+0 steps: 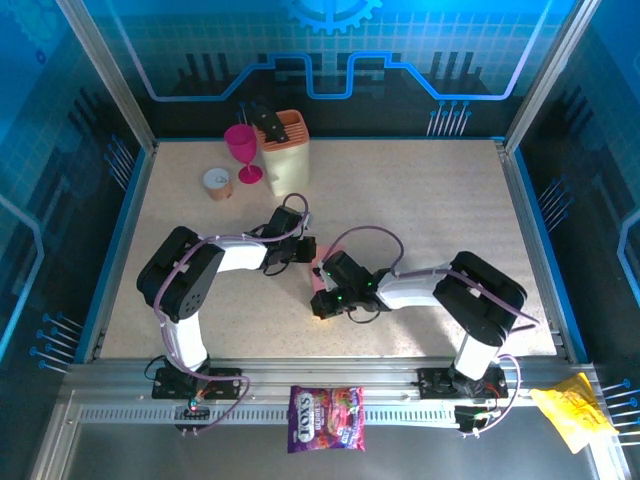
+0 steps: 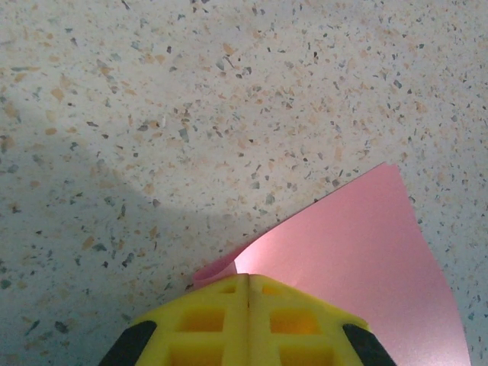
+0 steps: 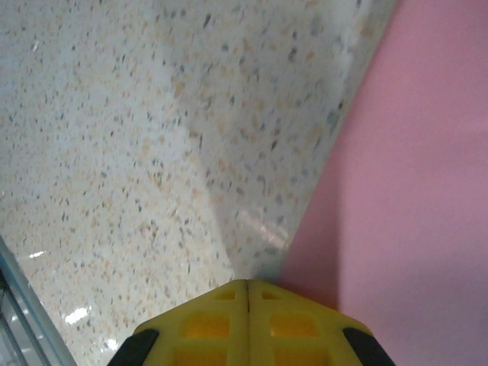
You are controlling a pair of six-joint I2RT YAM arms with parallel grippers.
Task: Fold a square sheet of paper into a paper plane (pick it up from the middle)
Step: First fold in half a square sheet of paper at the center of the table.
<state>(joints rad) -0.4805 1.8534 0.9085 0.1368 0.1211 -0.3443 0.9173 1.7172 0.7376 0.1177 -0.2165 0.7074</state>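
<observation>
The pink-red sheet of paper (image 1: 318,272) lies mid-table, mostly covered by both grippers, so its folded shape is unclear; the paper plane is not made yet. My left gripper (image 1: 303,252) is shut, its yellow fingertips (image 2: 229,293) pressed together at the sheet's (image 2: 358,259) curled-up edge. No paper shows in the seam between them. My right gripper (image 1: 320,296) is shut too, its fingertips (image 3: 267,305) closed right at the straight left edge of the sheet (image 3: 412,198), which lies flat on the speckled table (image 3: 152,137).
At the back left stand a pink goblet (image 1: 241,150), a beige knife block (image 1: 283,150) and a small round cup (image 1: 217,182). A purple candy bag (image 1: 326,417) lies on the front rail, with a yellow wrapper (image 1: 572,415) at the right.
</observation>
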